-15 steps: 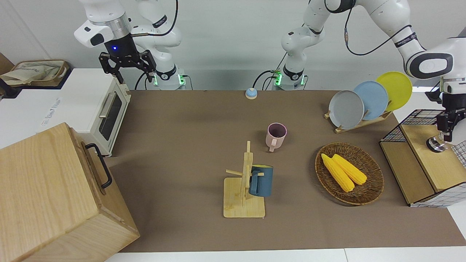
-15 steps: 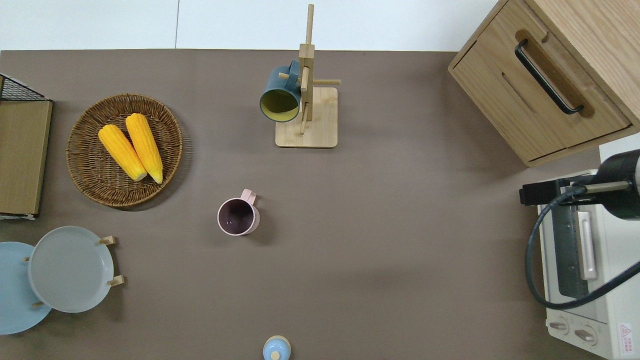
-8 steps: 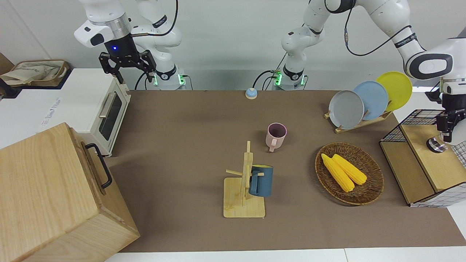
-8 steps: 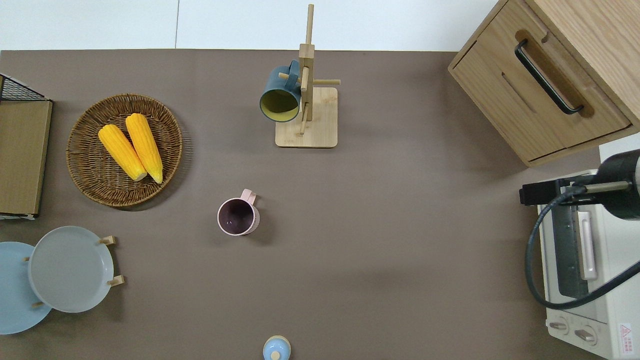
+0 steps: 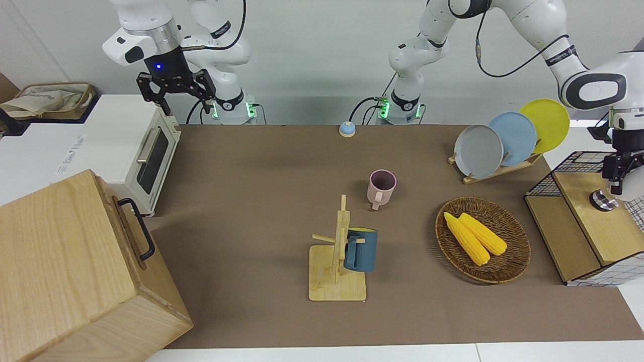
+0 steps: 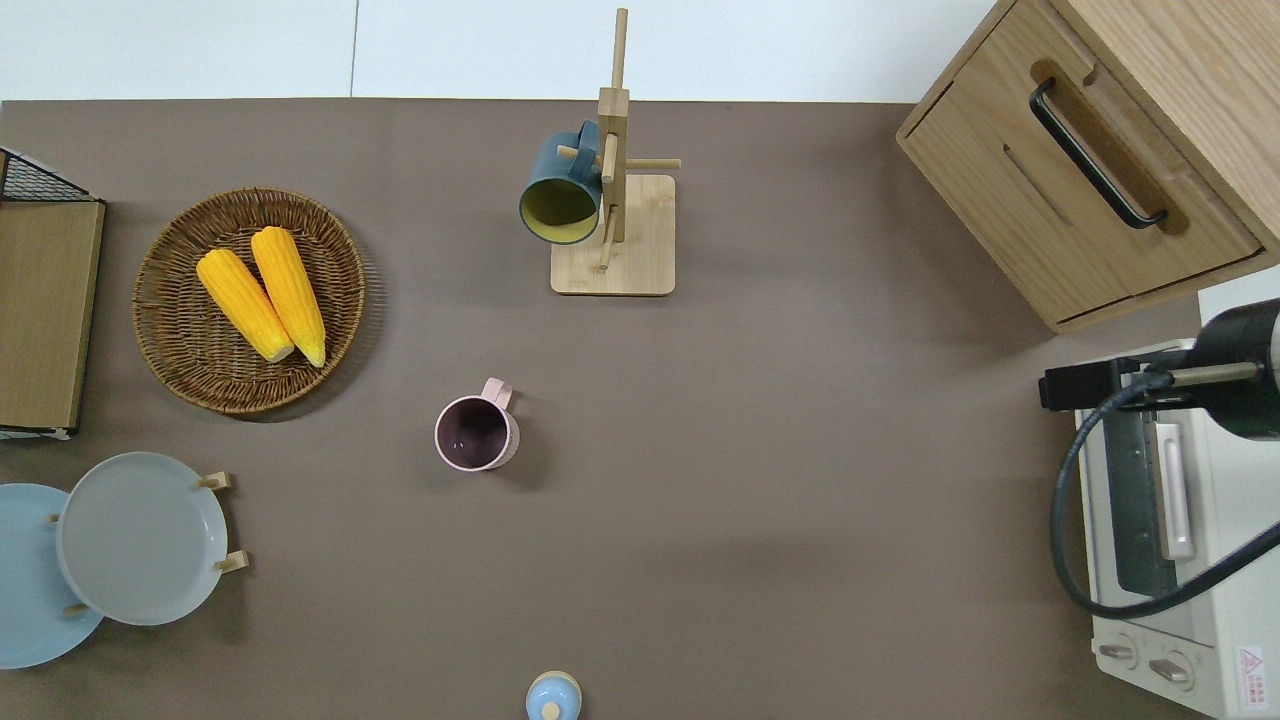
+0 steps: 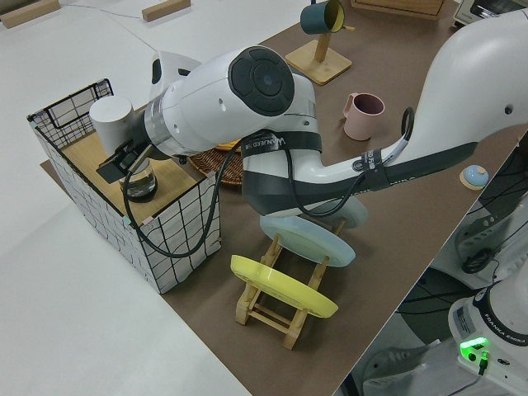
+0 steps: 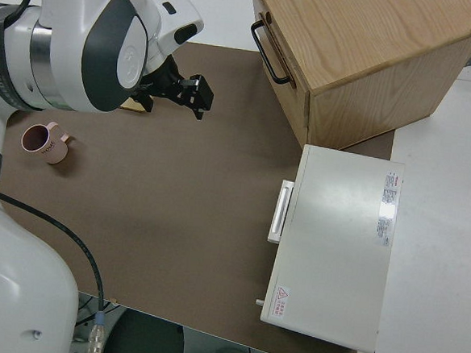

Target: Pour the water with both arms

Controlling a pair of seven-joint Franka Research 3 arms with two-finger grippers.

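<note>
- The left gripper [image 7: 122, 162] is tilted, with its fingers on either side of a small glass pot [image 7: 140, 185]. It is open, but I cannot tell whether it touches the pot.
- The pot stands between the gripper's open fingers on the wooden top of the wire crate [image 7: 176, 241], at the left arm's end of the table. I take it for the water source, kept up there clear of the table's other things.
- It stands upright, long axis vertical and side facing the gripper, so a grasp from the side looks natural. I cannot make out a spout or which way it faces.
- The pink mug [image 5: 381, 187] sits well apart from the gripper, out on the open mat toward the table's middle. It is upright with its mouth up, ready to receive, and its handle points away from the robots.
- The right gripper [image 5: 173, 92] is parked with its jaws spread wide, holding nothing.
- My judgement: pouring has not started.
</note>
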